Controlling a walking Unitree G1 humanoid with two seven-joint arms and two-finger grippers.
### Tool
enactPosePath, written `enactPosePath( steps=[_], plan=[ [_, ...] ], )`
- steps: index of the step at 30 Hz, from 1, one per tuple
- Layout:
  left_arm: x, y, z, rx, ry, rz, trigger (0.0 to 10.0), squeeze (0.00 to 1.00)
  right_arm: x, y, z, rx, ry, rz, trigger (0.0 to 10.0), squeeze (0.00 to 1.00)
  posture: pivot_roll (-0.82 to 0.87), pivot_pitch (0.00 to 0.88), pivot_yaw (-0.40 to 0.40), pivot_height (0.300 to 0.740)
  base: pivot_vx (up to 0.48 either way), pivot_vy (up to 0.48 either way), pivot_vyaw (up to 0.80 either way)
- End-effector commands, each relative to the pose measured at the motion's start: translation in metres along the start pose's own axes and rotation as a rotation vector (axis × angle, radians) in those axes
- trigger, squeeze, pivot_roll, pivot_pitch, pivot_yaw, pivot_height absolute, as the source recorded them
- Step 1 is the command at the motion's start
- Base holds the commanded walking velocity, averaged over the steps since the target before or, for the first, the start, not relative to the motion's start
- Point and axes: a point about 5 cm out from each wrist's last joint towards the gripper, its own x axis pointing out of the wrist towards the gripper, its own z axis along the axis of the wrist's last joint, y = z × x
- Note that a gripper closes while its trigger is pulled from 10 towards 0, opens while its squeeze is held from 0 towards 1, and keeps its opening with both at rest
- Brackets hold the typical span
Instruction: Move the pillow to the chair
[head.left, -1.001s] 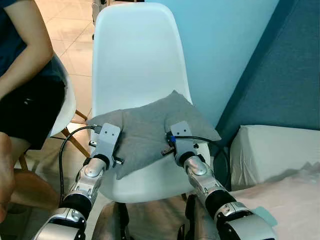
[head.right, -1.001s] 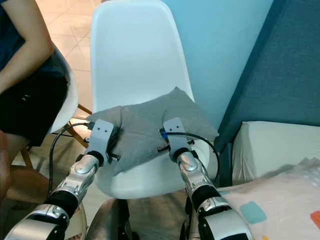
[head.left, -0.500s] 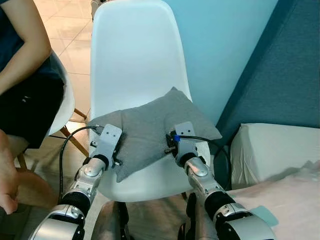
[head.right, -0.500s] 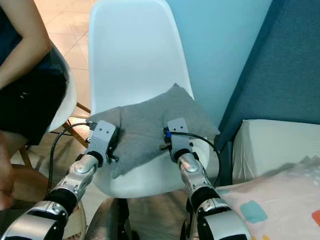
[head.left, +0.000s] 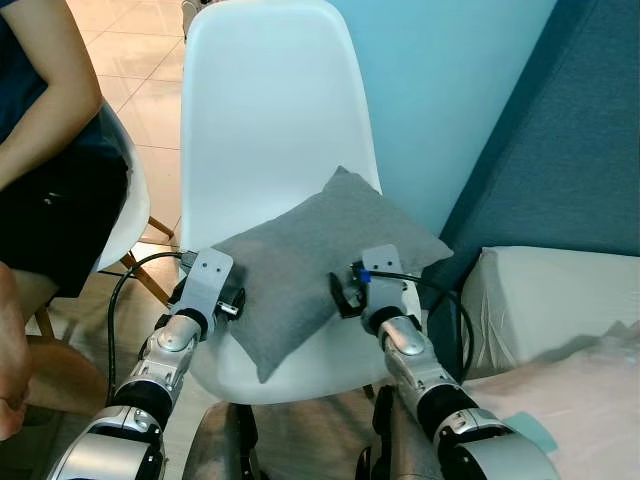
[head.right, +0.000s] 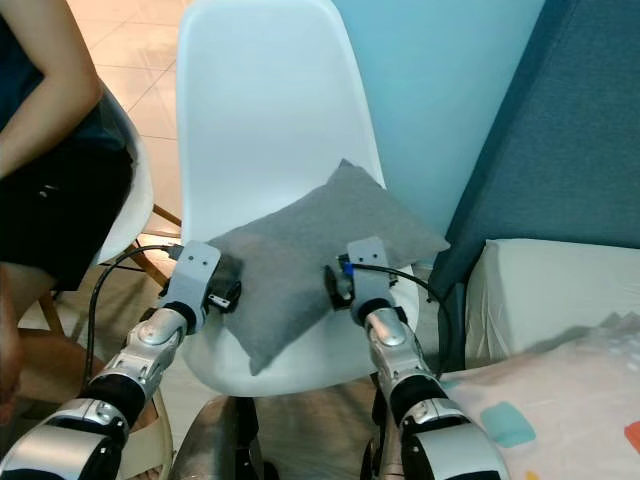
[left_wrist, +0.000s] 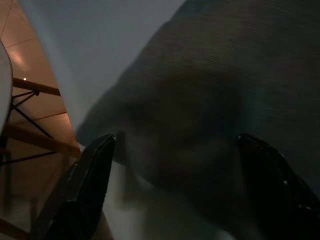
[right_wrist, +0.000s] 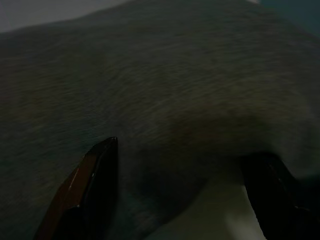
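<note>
Soft grey fabric pillow: lying on white moulded plastic chair seat, directly ahead of both grippers, between them. Left gripper, fingers spread, at its near-left edge; right gripper, likewise spread, at its near-right edge. Neither grasps.

Both grippers spread wide

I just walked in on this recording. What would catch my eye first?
A grey pillow lies skewed on the seat of a white chair. The left gripper and right gripper sit at its near edges, fingers spread. A seated person is at the left.
</note>
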Motion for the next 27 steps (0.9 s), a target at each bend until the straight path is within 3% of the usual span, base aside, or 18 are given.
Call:
enactPosePath(
  steps=[1, 3, 4, 5, 6, 8, 11, 13, 14, 15, 16, 17, 18, 20, 23, 27],
  plan=[
    [-0.003, 0.009, -0.01, 0.005, 0.047, 0.019, 10.0, 1.0, -0.003, -0.011, -0.004, -0.014, -0.001, -0.065, 10.0, 1.0, 0.05, 0.238, -0.029, 0.576, 0.0, 0.0, 0.0],
    [-0.005, 0.014, -0.012, 0.014, 0.06, 0.045, 10.0, 1.0, -0.004, -0.02, -0.007, -0.057, 0.034, -0.12, 10.0, 1.0, 0.05, 0.237, -0.027, 0.576, 0.0, 0.0, 0.0],
    [-0.006, 0.019, -0.015, 0.023, 0.076, 0.073, 10.0, 1.0, -0.005, -0.028, -0.012, -0.129, 0.08, -0.159, 10.0, 1.0, 0.05, 0.235, -0.026, 0.576, 0.0, 0.0, 0.0],
    [-0.006, 0.019, -0.015, 0.023, 0.076, 0.073, 10.0, 1.0, -0.005, -0.028, -0.012, -0.129, 0.08, -0.159, 10.0, 1.0, 0.05, 0.235, -0.026, 0.576, 0.0, 0.0, 0.0],
    [-0.008, 0.023, -0.019, 0.044, 0.094, 0.097, 10.0, 1.0, -0.006, -0.033, -0.017, -0.194, 0.124, -0.166, 10.0, 0.0, 0.05, 0.231, -0.024, 0.576, 0.0, 0.0, 0.0],
    [-0.009, 0.022, -0.02, 0.048, 0.096, 0.097, 10.0, 1.0, -0.007, -0.031, -0.018, -0.195, 0.127, -0.15, 10.0, 0.0, 0.05, 0.231, -0.023, 0.576, 0.0, 0.0, 0.0],
    [-0.007, 0.019, -0.014, 0.024, 0.059, 0.096, 10.0, 1.0, -0.007, -0.015, -0.02, -0.118, 0.121, -0.041, 10.0, 0.0, 0.04, 0.228, -0.021, 0.576, 0.0, 0.0, 0.0],
    [-0.007, 0.019, -0.014, 0.024, 0.059, 0.096, 10.0, 1.0, -0.007, -0.015, -0.02, -0.118, 0.121, -0.041, 10.0, 0.0, 0.04, 0.228, -0.021, 0.576, 0.0, 0.0, 0.0],
    [-0.004, 0.016, -0.007, -0.024, 0.018, 0.089, 10.0, 0.33, -0.007, -0.008, -0.021, -0.104, 0.12, -0.005, 10.0, 0.0, 0.04, 0.228, -0.021, 0.576, 0.0, 0.0, 0.0],
    [0.0, 0.008, 0.007, -0.123, -0.061, 0.044, 10.0, 0.0, -0.007, 0.0, -0.022, -0.084, 0.12, 0.025, 10.0, 0.0, 0.04, 0.226, -0.02, 0.576, 0.0, 0.0, 0.0],
    [0.003, 0.0, 0.019, -0.204, -0.128, 0.001, 10.0, 0.0, -0.007, 0.007, -0.022, -0.071, 0.121, 0.043, 10.0, 0.0, 0.04, 0.226, -0.019, 0.576, 0.0, 0.0, 0.0],
    [0.003, 0.0, 0.019, -0.204, -0.128, 0.001, 10.0, 0.0, -0.007, 0.007, -0.022, -0.071, 0.121, 0.043, 10.0, 0.0, 0.04, 0.226, -0.019, 0.576, 0.0, 0.0, 0.0],
    [0.006, -0.009, 0.031, -0.278, -0.185, -0.055, 10.0, 0.0, -0.007, 0.012, -0.022, -0.059, 0.128, 0.051, 10.0, 0.0, 0.04, 0.226, -0.019, 0.576, 0.0, 0.0, 0.0],
    [0.008, -0.02, 0.041, -0.346, -0.232, -0.122, 10.0, 0.0, -0.006, 0.018, -0.022, -0.045, 0.141, 0.049, 10.0, 0.0, 0.04, 0.226, -0.019, 0.576, 0.0, 0.0, 0.0],
    [0.009, -0.028, 0.046, -0.376, -0.247, -0.167, 10.0, 0.0, -0.005, 0.021, -0.021, -0.044, 0.151, 0.044, 10.0, 0.0, 0.04, 0.227, -0.014, 0.576, 0.0, 0.0, 0.0],
    [0.008, -0.056, 0.052, -0.386, -0.257, -0.353, 10.0, 0.0, -0.003, 0.028, -0.018, -0.058, 0.146, 0.077, 10.0, 0.0, 0.04, 0.228, -0.013, 0.576, 0.0, 0.0, 0.0]
  ],
)
